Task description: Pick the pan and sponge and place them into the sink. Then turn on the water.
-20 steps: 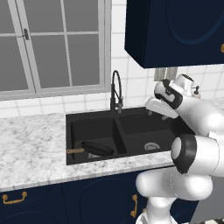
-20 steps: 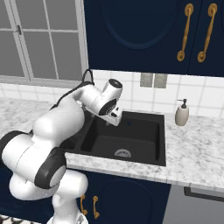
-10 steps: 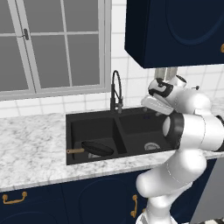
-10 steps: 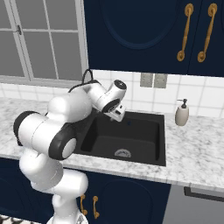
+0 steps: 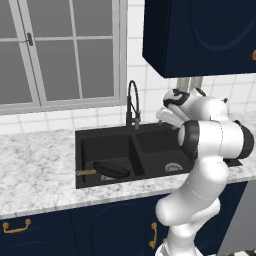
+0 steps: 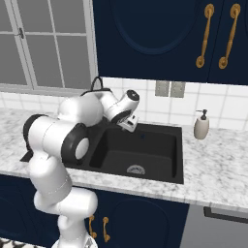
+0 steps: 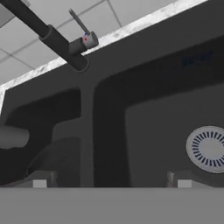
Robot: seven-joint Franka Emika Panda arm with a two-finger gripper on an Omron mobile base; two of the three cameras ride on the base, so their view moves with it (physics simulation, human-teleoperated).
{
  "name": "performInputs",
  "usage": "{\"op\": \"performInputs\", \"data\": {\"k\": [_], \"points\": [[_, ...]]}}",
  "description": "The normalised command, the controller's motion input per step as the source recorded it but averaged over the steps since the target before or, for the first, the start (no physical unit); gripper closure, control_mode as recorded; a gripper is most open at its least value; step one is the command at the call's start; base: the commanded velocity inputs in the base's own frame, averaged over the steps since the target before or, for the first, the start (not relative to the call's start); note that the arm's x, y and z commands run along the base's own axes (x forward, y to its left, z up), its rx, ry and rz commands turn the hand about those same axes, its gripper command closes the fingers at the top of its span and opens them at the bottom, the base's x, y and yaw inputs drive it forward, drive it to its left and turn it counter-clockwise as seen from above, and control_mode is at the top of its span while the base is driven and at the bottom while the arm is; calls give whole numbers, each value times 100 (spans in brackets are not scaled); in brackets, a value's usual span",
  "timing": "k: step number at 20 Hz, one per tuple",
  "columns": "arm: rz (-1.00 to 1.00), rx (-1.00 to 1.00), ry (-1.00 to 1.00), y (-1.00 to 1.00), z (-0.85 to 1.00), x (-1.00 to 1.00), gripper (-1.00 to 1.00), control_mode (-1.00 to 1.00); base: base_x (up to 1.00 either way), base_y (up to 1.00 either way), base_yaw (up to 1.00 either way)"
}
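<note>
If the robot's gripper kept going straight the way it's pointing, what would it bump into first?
Probably the matte-black double-basin sink: the open gripper points down at the divider wall between the two basins, beside the round silver drain. The black arched faucet stands off to one side. Depth is hard to judge.

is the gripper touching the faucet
Apart. In the hand view the open gripper sits at the bottom edge, and the faucet stands well beyond it, with the bare sink floor showing between them.
</note>
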Motion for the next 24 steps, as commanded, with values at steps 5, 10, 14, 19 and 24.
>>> {"op": "performInputs", "data": {"k": [5, 10, 14, 19, 24], "points": [[5, 11, -5, 19, -8, 42, -100, -100, 0, 0, 0], [5, 13, -9, 13, -9, 49, -100, -100, 0, 0, 0], [3, 8, -8, 9, -12, 53, -100, -100, 0, 0, 0], [0, 3, -7, 12, -12, 48, -100, -100, 0, 0, 0], [0, 0, -4, 18, -19, 40, -100, -100, 0, 0, 0]]}}
